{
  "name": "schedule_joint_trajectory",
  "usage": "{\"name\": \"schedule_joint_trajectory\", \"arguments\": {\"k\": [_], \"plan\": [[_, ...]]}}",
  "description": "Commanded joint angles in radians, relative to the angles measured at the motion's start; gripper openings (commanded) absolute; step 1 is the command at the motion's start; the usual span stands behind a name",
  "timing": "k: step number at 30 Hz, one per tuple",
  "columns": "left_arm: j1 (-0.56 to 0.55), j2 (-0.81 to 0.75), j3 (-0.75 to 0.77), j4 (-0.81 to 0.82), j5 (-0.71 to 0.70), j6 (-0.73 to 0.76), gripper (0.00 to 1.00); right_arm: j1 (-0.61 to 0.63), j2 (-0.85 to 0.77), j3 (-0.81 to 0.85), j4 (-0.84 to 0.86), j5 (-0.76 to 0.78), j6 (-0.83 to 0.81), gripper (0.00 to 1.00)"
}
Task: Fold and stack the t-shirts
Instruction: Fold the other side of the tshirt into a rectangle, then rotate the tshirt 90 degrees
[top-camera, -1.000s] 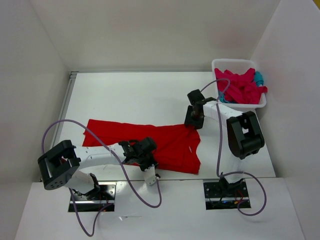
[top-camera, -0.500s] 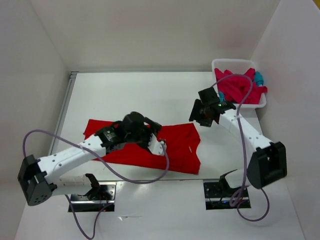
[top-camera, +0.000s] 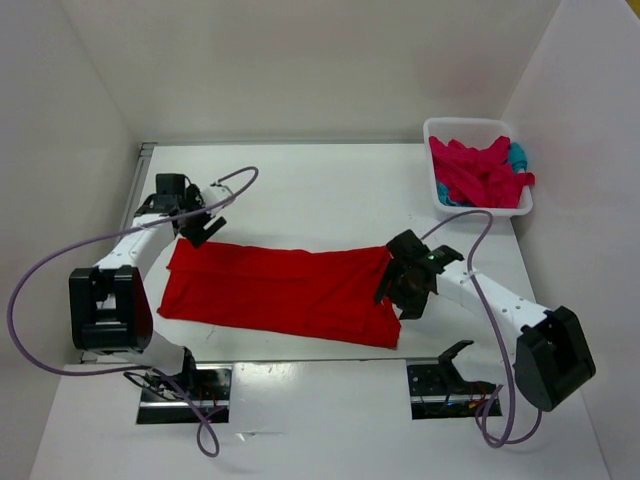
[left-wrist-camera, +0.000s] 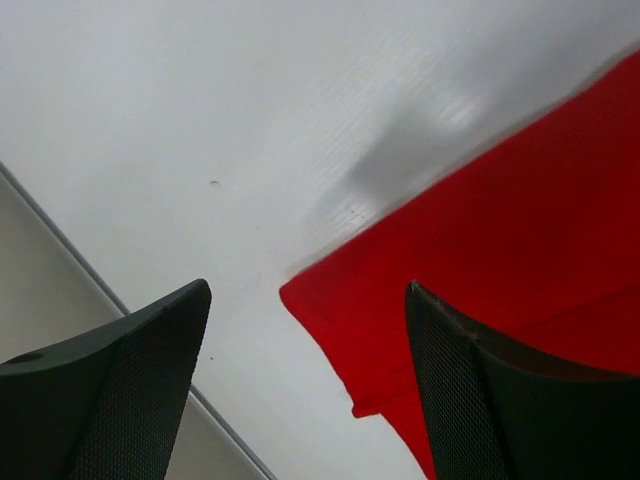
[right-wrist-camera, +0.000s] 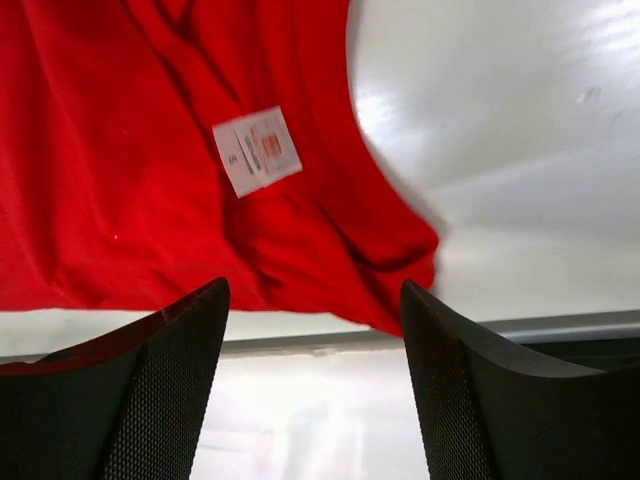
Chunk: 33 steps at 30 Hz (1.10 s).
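each arm is built of slim white links joined by bulky black joint housings, the left arm and the right arm alike. a thin lilac cable loops loosely off each one and runs down to a shiny metal base plate with small wires on it. the left end effector and the right end effector are black. seen close, the fingers are dark and broad with rounded tops, and their inner faces carry a fine mesh-like dotted texture.
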Motion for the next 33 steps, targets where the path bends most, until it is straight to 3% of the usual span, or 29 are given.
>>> {"name": "schedule_joint_trajectory", "arguments": {"k": [1,4,8,13,18,22,23,25,26,30,31,33], "plan": [[0.043,0.005,0.039,0.088,0.037,-0.052,0.85,0.026,-0.034,-0.046,0.003,-0.053,0.107,0.74],[0.145,0.058,-0.008,0.120,0.052,-0.052,0.85,0.115,-0.016,-0.105,0.032,-0.079,0.181,0.76],[0.191,0.089,-0.031,0.192,0.061,-0.071,0.87,0.141,-0.051,-0.173,0.055,-0.091,0.264,0.76],[0.191,0.121,-0.002,0.192,0.106,-0.080,0.87,0.141,-0.108,-0.248,0.108,-0.110,0.295,0.76],[0.191,0.146,-0.063,0.183,0.095,-0.036,0.87,0.141,-0.025,-0.259,0.160,-0.100,0.286,0.75],[0.182,0.155,-0.095,0.220,0.072,-0.026,0.87,0.141,0.031,-0.238,0.181,-0.090,0.267,0.68],[0.173,0.155,-0.109,0.220,0.072,-0.013,0.85,0.141,0.032,-0.228,0.181,-0.090,0.258,0.60],[0.173,0.155,-0.123,0.220,0.072,-0.012,0.78,0.141,0.044,-0.210,0.190,-0.080,0.249,0.48],[0.173,0.155,-0.123,0.220,0.072,-0.003,0.75,0.141,0.056,-0.201,0.191,-0.071,0.249,0.35],[0.182,0.155,-0.151,0.197,0.057,0.008,0.49,0.141,0.155,-0.098,0.191,-0.002,0.194,0.12],[0.191,0.155,-0.151,0.197,0.046,-0.005,0.33,0.129,0.189,-0.040,0.181,0.011,0.146,0.09],[0.203,0.144,-0.151,0.188,0.046,-0.014,0.24,0.068,0.300,0.014,0.181,0.021,0.086,0.02]]}}
